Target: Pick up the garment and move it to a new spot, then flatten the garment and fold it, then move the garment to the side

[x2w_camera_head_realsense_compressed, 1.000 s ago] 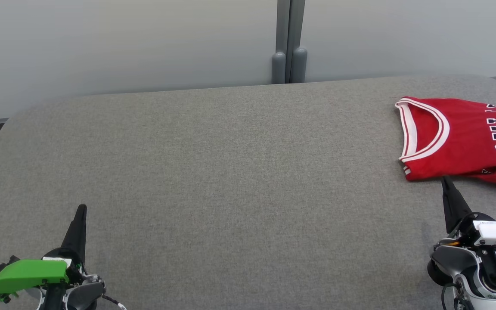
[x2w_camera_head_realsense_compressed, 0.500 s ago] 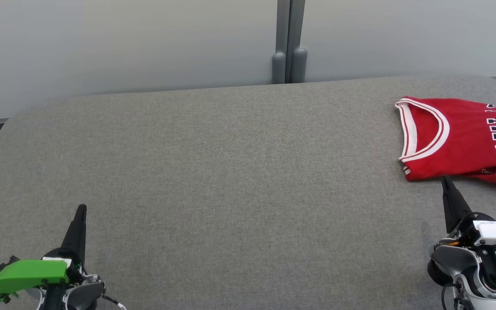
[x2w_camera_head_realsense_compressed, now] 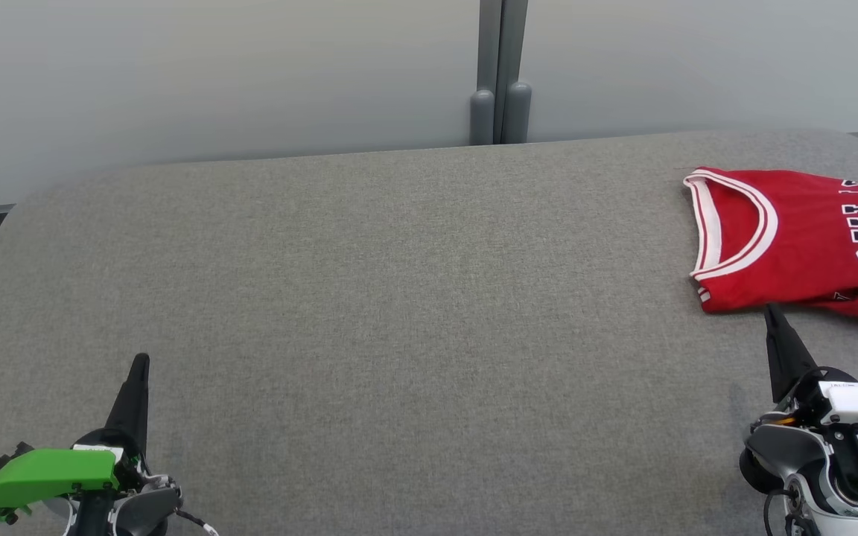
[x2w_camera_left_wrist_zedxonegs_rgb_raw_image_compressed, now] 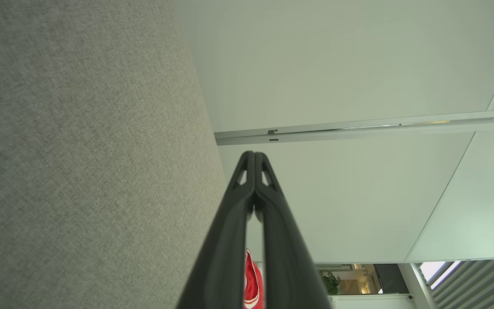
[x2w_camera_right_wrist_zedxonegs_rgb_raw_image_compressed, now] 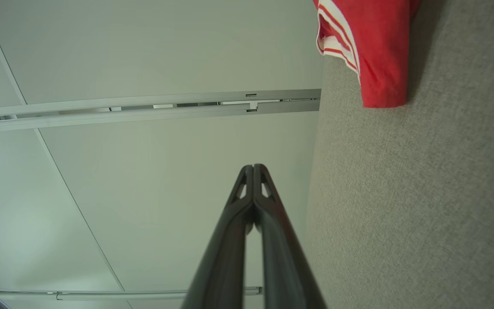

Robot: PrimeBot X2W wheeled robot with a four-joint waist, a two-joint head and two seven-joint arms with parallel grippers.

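- Nearest, lower left: left gripper [x2w_camera_head_realsense_compressed: 139, 363] — long dark fingers pressed together, clamped on nothing, hovering over bare cloth well apart from the garment.
- Lower right: right gripper [x2w_camera_head_realsense_compressed: 770, 313], likewise closed and empty, tip aimed at the garment's near hem and just beside it; touching or not, cannot tell.
- Underneath both: grey padded table [x2w_camera_head_realsense_compressed: 399, 298], a wide bare stretch across its middle and left.
- Far right of the table: red garment [x2w_camera_head_realsense_compressed: 794, 238], a jersey with its white-trimmed neckline toward the middle and black lettering running off the head view's right side. Lying flat in layers, a lower layer peeking out along the near edge. Probably folded and set aside, or else waiting at its starting spot — hard to judge.
- Risk one: the closed point pushed forward into the hem, ploughing the fabric and rucking the layers.
- Risk two: pinching the top layer alone, peeling the stack open on the lift.
- Risk three: nudging it further right, toward the table's rounded edge, and over.
- Containers: none to report; garment straight on the table's cloth.
- Farthest: pale wall panels [x2w_camera_head_realsense_compressed: 213, 74] with a grey post [x2w_camera_head_realsense_compressed: 500, 67] between them.
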